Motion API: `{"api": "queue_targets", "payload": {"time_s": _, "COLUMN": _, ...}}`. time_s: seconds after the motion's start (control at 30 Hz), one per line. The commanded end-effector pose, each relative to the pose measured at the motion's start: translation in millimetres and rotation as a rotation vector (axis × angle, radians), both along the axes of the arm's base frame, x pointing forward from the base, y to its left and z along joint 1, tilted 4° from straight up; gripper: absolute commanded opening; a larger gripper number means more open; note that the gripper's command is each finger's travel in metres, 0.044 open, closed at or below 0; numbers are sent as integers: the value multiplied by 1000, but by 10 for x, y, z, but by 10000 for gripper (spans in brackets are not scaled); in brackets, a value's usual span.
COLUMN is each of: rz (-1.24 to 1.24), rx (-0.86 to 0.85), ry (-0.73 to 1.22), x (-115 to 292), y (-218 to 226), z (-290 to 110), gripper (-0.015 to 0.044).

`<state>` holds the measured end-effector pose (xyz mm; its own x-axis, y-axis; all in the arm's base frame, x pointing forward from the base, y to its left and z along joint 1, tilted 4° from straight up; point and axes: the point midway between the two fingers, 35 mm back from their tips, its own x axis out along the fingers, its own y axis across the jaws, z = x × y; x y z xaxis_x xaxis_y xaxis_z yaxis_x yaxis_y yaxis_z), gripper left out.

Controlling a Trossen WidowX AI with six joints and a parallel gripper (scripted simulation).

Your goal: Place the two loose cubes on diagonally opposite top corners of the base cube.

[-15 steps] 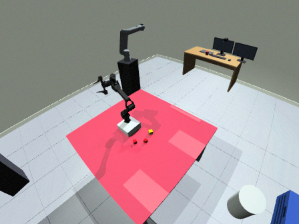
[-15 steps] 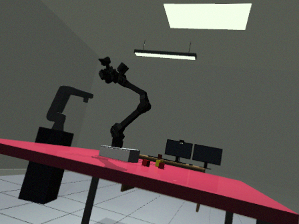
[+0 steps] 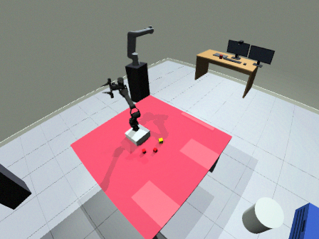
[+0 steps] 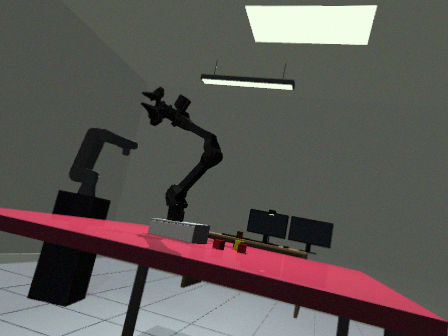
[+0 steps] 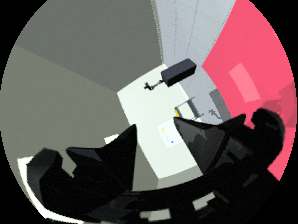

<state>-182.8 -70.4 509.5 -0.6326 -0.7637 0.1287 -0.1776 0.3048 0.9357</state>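
Note:
Two small red cubes (image 3: 144,151) (image 3: 155,149) lie side by side on the red table top (image 3: 107,153) (image 4: 310,277), with a yellow cube (image 3: 161,140) just behind them to the right. In the exterior view the red cubes (image 4: 218,243) (image 4: 242,247) and the yellow cube (image 4: 236,243) sit close together right of the arm's grey base block (image 3: 137,136) (image 4: 178,230). My gripper (image 3: 108,88) (image 4: 148,106) (image 5: 154,123) is raised high, off the table's back left, far from the cubes. It is open with nothing between the fingers.
A black pedestal (image 3: 137,81) (image 4: 70,240) with a grey arm stands behind the table. A desk with monitors (image 3: 228,63) (image 4: 290,233) is at the far right. A white cylinder (image 3: 263,215), a blue box (image 3: 306,222) and a black box (image 3: 11,190) stand on the floor.

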Motion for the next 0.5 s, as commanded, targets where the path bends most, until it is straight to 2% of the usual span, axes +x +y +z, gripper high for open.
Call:
{"api": "queue_targets", "payload": {"time_s": 0.0, "rz": -120, "rx": 21, "ry": 31, "x": -181, "y": 238, "z": -24, "gripper": 265}}
{"api": "queue_targets", "payload": {"time_s": 0.47, "rz": -638, "rx": 208, "ry": 112, "x": -534, "y": 1429, "z": -251, "gripper": 265}}
